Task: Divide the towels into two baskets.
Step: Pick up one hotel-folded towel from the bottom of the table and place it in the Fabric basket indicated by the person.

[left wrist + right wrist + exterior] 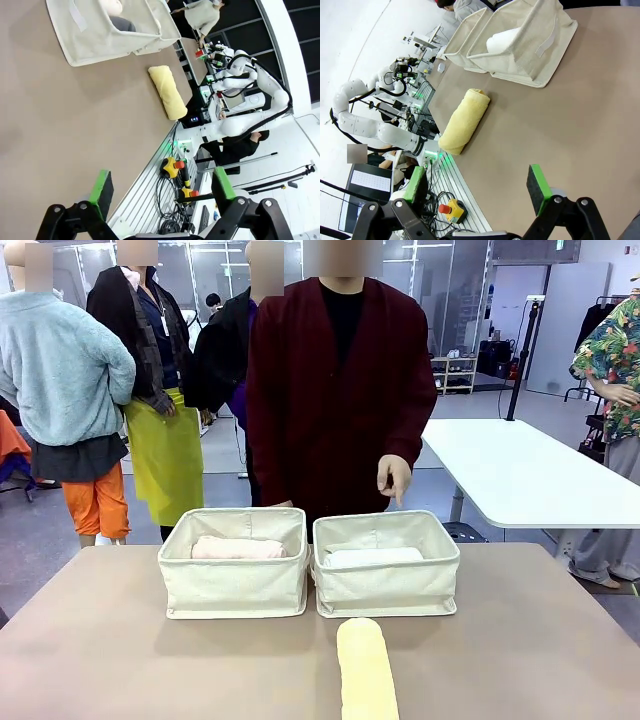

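Note:
Two cream canvas baskets stand side by side at the table's far side. The left basket [235,590] holds a cream-peach towel [238,548]; in the left wrist view a dark grey towel [122,23] lies beside it in that basket [100,35]. The right basket [385,590] [530,50] holds a white towel [372,557] [502,40]. A pale yellow towel [365,670] [167,91] [462,121] lies on the table in front of the right basket. My left gripper [162,187] and right gripper [476,184] hang open and empty, back from the towel.
A person in a dark red jacket stands behind the baskets, one hand [394,478] pointing down over the right basket. The brown table [120,660] has free room on both sides. Emergency-stop buttons [172,167] and cables sit past its near edge.

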Controlling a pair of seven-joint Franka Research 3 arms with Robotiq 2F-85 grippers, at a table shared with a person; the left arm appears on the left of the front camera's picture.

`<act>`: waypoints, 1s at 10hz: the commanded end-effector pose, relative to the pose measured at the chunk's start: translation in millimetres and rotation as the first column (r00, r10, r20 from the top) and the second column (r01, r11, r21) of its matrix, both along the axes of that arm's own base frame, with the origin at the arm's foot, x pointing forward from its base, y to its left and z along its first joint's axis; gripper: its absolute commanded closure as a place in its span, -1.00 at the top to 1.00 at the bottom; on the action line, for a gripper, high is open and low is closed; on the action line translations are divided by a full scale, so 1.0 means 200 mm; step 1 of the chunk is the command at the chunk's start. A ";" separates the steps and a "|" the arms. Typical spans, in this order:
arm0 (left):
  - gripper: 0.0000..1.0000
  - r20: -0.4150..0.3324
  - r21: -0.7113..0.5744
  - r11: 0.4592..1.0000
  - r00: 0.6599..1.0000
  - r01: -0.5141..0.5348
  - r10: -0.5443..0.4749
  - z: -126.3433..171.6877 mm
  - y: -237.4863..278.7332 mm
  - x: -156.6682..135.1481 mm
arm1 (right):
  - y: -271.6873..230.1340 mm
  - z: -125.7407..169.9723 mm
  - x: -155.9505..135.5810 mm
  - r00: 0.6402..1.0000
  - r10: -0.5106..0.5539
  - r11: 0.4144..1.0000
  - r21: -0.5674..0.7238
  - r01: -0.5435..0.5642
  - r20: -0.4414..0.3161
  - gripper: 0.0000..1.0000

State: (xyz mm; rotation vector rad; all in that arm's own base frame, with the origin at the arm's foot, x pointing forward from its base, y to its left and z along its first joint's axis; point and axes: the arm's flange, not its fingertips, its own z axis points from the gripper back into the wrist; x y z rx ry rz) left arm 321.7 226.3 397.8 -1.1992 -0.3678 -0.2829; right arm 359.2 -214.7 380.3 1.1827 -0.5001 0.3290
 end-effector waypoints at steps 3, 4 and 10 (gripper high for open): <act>1.00 0.004 -0.001 1.000 1.000 -0.002 0.002 0.01 0.01 -0.01 | 0.62 0.07 0.07 0.990 -0.040 0.976 -0.217 0.010 -0.137 1.00; 1.00 0.004 -0.001 1.000 1.000 -0.002 0.002 0.01 0.01 -0.01 | 0.78 0.07 0.07 0.980 -0.077 0.974 -0.222 0.035 -0.182 1.00; 1.00 0.004 -0.001 1.000 1.000 -0.002 0.002 0.01 0.01 -0.01 | 1.63 -0.12 0.04 0.953 -0.145 0.904 -0.428 0.018 -0.265 1.00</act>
